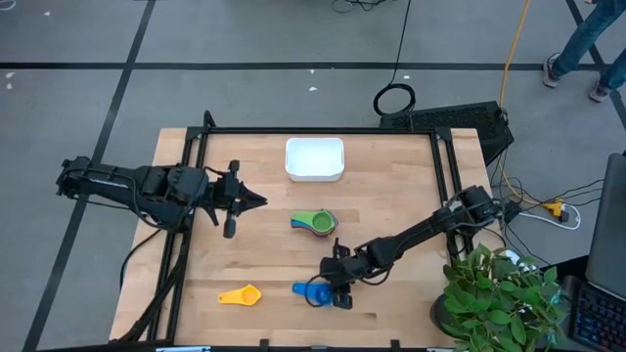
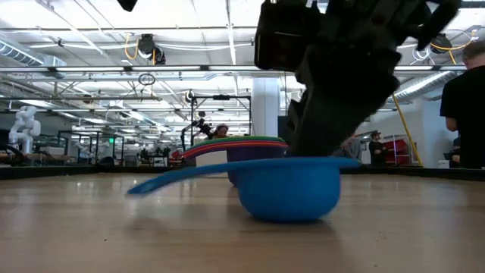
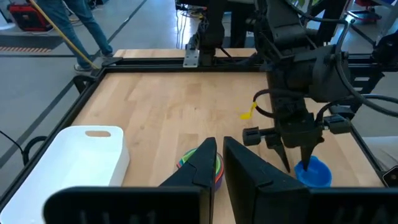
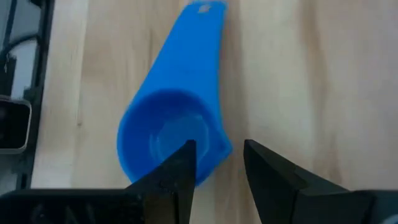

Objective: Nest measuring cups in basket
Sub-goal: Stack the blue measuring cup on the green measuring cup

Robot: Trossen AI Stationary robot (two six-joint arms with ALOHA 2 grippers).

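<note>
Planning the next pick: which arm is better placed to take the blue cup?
Right. Its tool hangs open directly over the blue cup, one finger inside the rim. The left tool is shut, farther off.

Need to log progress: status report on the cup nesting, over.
Right gripper open over blue cup. Left gripper shut, waiting. Basket empty, cup stack outside. Nothing blocking.

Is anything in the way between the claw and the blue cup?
No. The right gripper is open right over the blue cup, one finger inside the bowl and one outside its rim. Nothing visible sits between them.
</note>
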